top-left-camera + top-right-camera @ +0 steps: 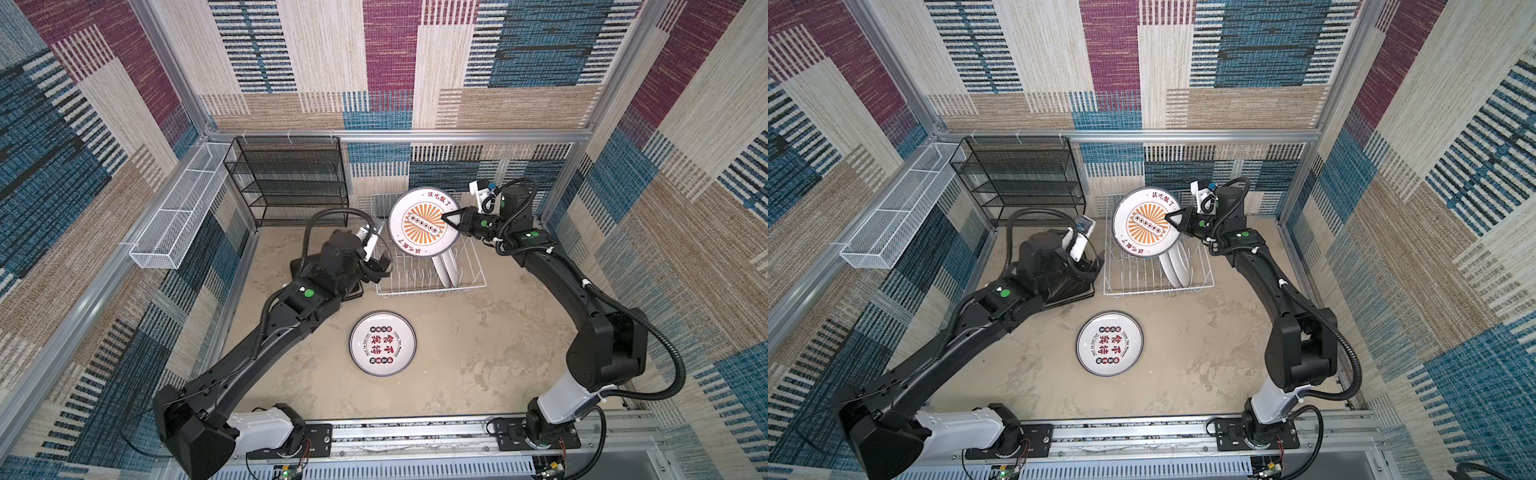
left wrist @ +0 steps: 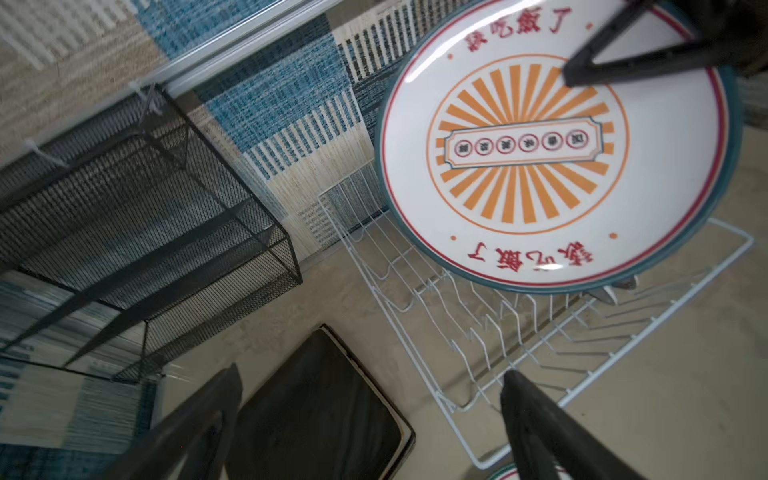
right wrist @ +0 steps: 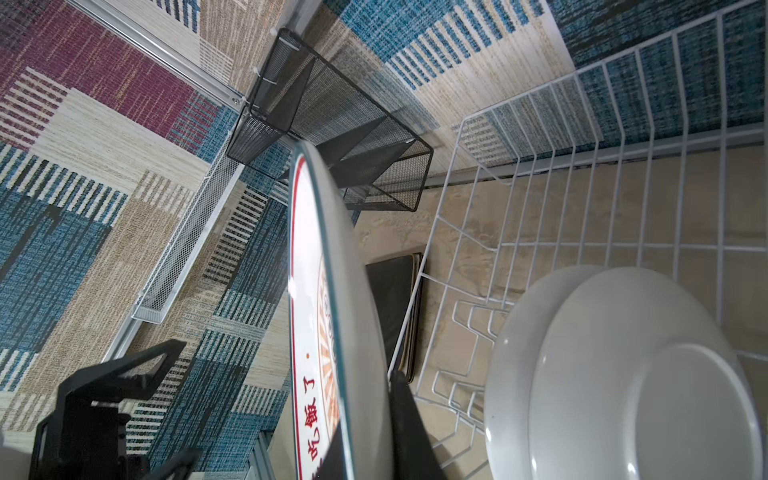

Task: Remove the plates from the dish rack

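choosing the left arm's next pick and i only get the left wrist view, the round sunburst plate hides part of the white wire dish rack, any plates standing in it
Observer: Yes, two round white plates stand on edge in the white wire dish rack, backs toward the right wrist camera.
Operator: any round plate on the table
Observer: One round white plate with red and black characters lies face up on the beige table, in front of the rack.
Operator: is the sunburst one pinched both sides
Observer: Yes, the right gripper is shut on the round sunburst plate, with a finger against its back.
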Action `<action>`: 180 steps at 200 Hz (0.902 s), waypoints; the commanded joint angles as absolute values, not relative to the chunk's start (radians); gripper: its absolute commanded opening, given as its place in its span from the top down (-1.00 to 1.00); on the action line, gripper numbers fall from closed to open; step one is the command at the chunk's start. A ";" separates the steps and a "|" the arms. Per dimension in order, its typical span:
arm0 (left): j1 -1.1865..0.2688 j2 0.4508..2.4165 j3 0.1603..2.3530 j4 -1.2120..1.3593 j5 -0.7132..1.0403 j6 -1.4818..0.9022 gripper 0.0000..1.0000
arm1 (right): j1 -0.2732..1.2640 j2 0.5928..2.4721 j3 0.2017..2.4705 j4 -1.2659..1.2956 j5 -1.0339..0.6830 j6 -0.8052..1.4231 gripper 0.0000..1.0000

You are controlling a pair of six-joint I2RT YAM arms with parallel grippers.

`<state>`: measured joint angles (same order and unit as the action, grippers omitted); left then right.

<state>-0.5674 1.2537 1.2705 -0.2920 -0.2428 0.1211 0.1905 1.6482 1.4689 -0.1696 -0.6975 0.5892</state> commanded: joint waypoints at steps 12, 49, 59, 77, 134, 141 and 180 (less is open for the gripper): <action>-0.396 1.308 1.312 -0.339 0.302 -0.346 -0.98 | 0.190 1.623 1.446 -0.059 -0.708 0.597 1.00; -0.341 1.434 1.341 -0.252 0.494 -0.551 -0.94 | 0.190 1.624 1.452 -0.058 -0.748 0.576 1.00; -0.336 1.464 1.342 -0.210 0.526 -0.598 -0.93 | 0.190 1.630 1.459 -0.064 -0.761 0.575 1.00; -0.332 1.513 1.358 -0.155 0.569 -0.644 -0.84 | 0.190 1.639 1.464 -0.057 -0.795 0.571 1.00; -0.331 1.640 1.400 0.004 0.695 -0.750 -0.73 | 0.190 1.684 1.495 -0.090 -0.865 0.575 1.00; -0.331 1.650 1.403 0.030 0.707 -0.768 -0.68 | 0.190 1.687 1.495 -0.090 -0.870 0.575 1.00; -0.331 1.699 1.412 0.136 0.739 -0.833 -0.38 | 0.190 1.721 1.505 -0.068 -0.919 0.618 1.00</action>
<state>-0.3302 1.6806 1.3987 0.0135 0.6918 -0.7540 0.1898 1.7050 1.4902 -0.1280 -0.8604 0.5758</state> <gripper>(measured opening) 0.722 0.114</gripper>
